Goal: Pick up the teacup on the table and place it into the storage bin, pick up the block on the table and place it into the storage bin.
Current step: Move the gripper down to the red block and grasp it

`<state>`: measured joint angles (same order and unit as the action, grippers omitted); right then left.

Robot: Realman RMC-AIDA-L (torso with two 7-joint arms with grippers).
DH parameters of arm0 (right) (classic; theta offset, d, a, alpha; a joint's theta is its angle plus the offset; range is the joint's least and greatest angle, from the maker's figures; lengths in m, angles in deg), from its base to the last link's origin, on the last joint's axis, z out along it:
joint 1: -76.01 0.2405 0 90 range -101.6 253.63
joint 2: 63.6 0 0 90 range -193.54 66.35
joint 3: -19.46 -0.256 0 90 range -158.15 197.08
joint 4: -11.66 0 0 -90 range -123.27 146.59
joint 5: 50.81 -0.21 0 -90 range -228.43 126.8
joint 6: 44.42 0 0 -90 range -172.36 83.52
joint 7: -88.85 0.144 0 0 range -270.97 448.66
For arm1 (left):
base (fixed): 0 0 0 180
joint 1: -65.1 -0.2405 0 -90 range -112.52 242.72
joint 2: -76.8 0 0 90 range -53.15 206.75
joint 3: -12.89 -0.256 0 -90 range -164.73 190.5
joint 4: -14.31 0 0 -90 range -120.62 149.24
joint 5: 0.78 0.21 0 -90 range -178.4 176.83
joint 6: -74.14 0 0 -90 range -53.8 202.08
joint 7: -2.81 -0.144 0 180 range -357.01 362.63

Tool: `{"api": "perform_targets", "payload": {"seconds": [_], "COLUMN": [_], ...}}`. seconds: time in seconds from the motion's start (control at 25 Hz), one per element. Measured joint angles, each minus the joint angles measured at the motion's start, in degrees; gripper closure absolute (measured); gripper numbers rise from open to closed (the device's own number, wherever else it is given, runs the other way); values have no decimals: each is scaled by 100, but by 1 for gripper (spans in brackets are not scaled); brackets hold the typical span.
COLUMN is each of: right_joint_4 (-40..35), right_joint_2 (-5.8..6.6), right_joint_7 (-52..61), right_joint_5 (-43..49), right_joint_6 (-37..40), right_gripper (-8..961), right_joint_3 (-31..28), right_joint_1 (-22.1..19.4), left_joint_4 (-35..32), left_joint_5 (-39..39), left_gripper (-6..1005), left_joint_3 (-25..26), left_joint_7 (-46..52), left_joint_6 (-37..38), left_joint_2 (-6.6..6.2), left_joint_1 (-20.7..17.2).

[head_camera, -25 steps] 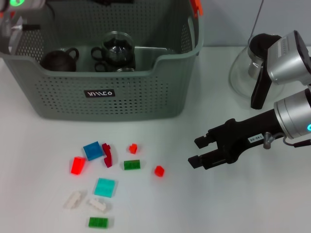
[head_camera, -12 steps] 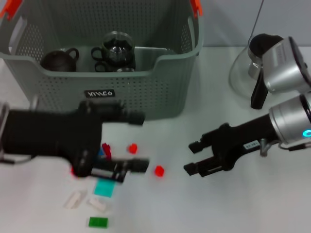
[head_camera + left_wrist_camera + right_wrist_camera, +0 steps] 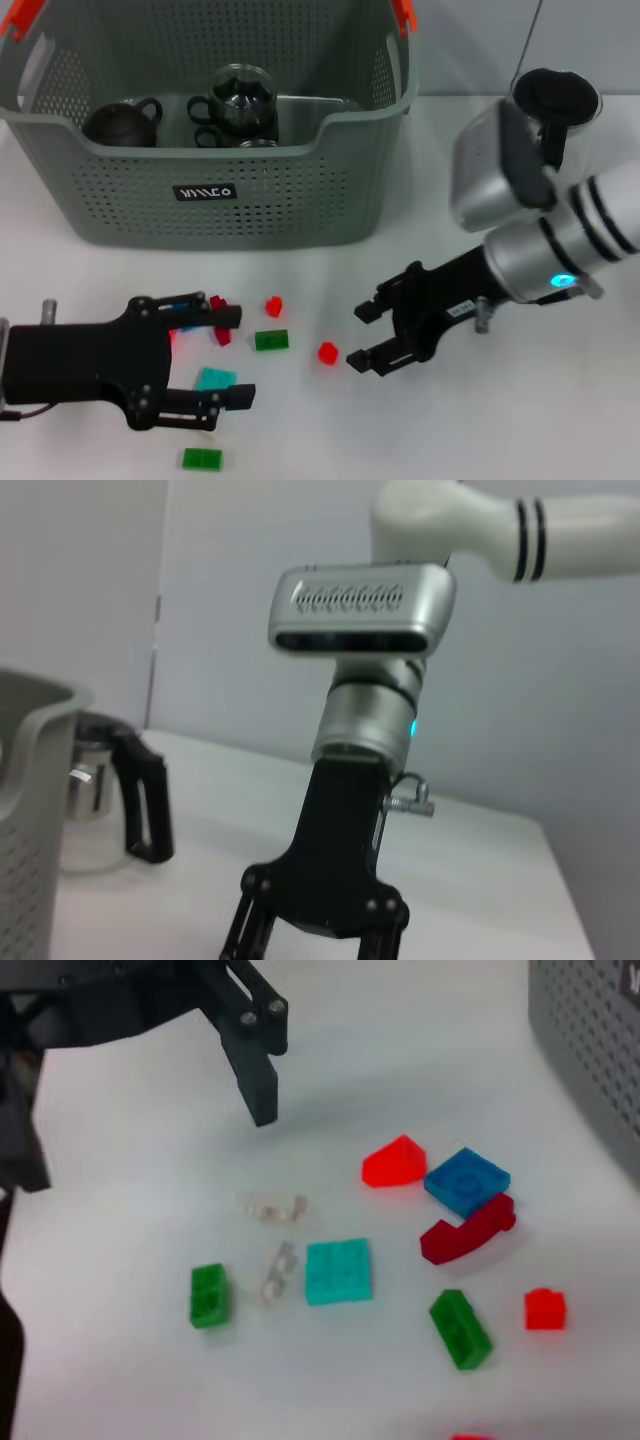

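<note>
One storage bin stands at the far side of the white table: a grey-green perforated basket with two orange handle clips and one small black label with white lettering. Inside it sit one dark brown teacup and glassware with black handles, whose number I cannot tell. Ten small blocks lie scattered on the table in front of the bin, best counted in the right wrist view: three red ones, namely a red wedge, a small red cube and a second small red block; two green bricks, one of them lying apart; two clear pieces; one blue square; one teal square plate; and one dark red arch. The left gripper is well above the table, in the head view over the left part of this scatter, its two black fingers spread wide and holding nothing, with the teal plate between them and the arch near the upper finger. The right gripper reaches in from the right, also spread and empty; its lower fingertip is just beside the second small red block, though whether they touch cannot be told. One glass kettle with a black handle stands to the right of the bin, behind the right arm.
</note>
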<state>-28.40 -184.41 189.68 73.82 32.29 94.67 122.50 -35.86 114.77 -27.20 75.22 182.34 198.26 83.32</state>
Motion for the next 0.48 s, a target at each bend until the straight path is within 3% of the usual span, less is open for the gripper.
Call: {"api": "perform_targets", "payload": {"seconds": [0.48], "right_joint_4": [6], "right_joint_2": [-15], "right_joint_7": [724], "right_joint_5": [-175], "right_joint_6": [-865], "right_gripper": [266], "right_joint_3": [1578], "right_joint_1": [439], "left_joint_4": [210], "left_joint_5": [40], "left_gripper": [151], "left_joint_3": [105], "left_joint_7": [-464], "left_joint_6": [-382], "left_joint_2": [36], "left_joint_1": [-215]}}
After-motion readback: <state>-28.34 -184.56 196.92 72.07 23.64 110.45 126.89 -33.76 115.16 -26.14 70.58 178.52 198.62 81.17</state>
